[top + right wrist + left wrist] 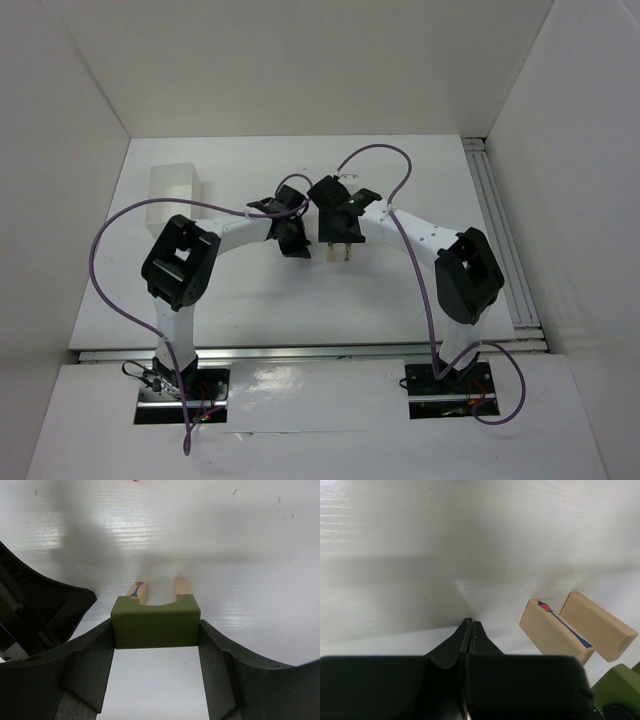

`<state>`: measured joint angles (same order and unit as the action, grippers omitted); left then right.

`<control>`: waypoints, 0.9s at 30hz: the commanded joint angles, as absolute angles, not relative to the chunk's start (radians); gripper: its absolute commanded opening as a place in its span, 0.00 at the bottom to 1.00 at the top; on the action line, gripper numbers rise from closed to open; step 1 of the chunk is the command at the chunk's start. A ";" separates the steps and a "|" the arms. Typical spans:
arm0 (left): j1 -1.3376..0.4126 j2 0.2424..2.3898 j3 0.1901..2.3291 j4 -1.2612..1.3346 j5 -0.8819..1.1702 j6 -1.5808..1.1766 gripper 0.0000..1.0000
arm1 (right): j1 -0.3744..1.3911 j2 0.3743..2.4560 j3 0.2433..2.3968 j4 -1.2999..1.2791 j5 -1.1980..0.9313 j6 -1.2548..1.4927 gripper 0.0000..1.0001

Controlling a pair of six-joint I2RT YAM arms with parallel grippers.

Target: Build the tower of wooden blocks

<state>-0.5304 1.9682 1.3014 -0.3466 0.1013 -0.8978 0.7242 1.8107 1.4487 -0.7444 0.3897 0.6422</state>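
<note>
Barely begun: two tan uprights standing side by side on the table; green block grasped in right gripper close by, apparently unseated; left gripper clenched, empty; seating and topping left.

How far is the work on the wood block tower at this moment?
Done: two tan blocks sit side by side, a little apart. In hand: the right fingers grip the green block right at them; whether it rests on them yet I cannot tell. The left fingers are shut, empty, nearby. Left: seat the green block across both, let go, then add any further pieces.
</note>
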 commanded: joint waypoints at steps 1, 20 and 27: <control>-0.517 1.914 1.289 -0.365 0.080 -0.913 0.00 | 0.733 1.822 1.494 -0.773 0.426 0.661 0.51; -0.499 1.914 1.270 -0.365 0.080 -0.913 0.00 | 0.742 1.841 1.503 -0.782 0.436 0.670 0.51; -0.499 1.914 1.261 -0.356 0.080 -0.913 0.00 | 0.742 1.841 1.503 -0.792 0.436 0.680 0.51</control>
<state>-0.5045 1.9503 1.2751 -0.3439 0.0921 -0.8978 0.7319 1.8389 1.4593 -0.7574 0.4053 0.6613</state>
